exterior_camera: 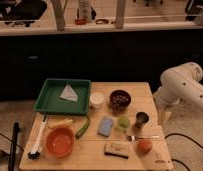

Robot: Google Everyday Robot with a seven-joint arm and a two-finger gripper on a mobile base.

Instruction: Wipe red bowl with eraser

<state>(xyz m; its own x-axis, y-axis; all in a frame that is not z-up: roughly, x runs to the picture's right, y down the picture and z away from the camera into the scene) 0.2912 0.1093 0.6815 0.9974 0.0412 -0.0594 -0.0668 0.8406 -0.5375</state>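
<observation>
Wooden table [90,156] holds one red bowl [60,142], one eraser [117,149]; jaws beside its right edge, open.

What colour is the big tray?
The tray is green, camera view. Gripper open; arm stands right of table.

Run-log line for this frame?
phase: pre-grasp | arm: right of table | gripper: open | eraser: table front, untouched | red bowl: front-left, apart from eraser
</observation>
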